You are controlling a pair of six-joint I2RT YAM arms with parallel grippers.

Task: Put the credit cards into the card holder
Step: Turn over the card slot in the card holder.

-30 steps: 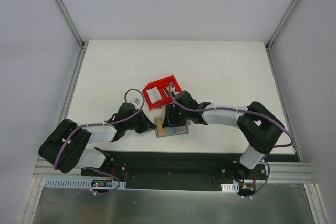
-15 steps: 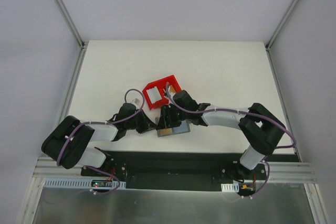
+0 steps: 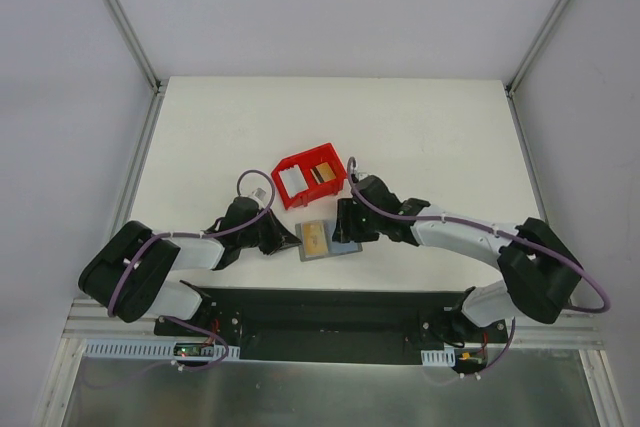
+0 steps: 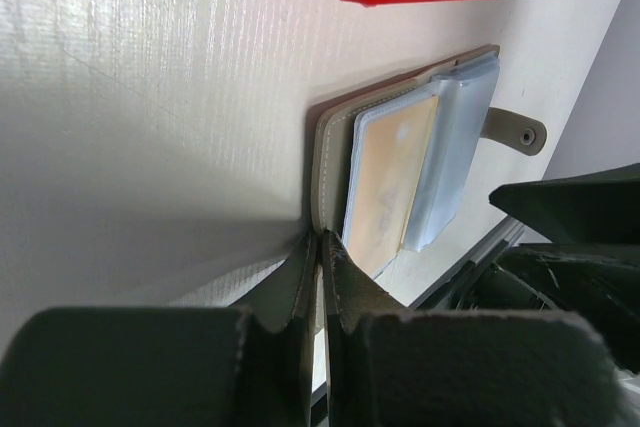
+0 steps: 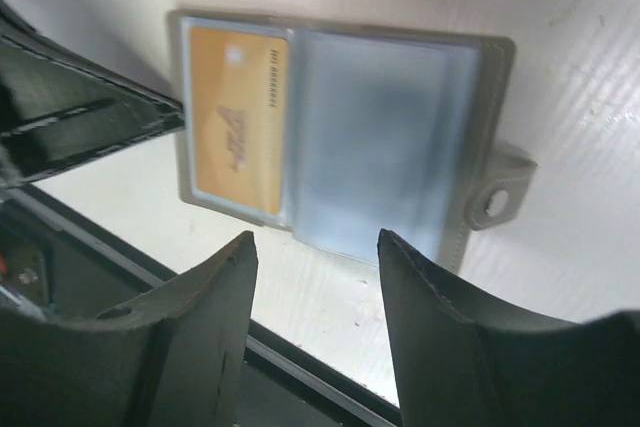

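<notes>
Card holder [image 5: 380, 127] is clamped edgewise by the left pincer [image 4: 320, 242]; the right pincer [image 5: 315, 239], wide and empty, is best lowered squarely onto the white card [image 3: 291, 181].

card holder [image 3: 331, 243], red bin [image 3: 297, 160] just behind

Grey card holder [image 5: 400, 137] lies open and flat, gold card [image 5: 238, 125] sleeved in its left pocket; white card [image 3: 292, 180] and darker card [image 3: 322, 173] lie in the red bin [image 3: 300, 156]
</notes>
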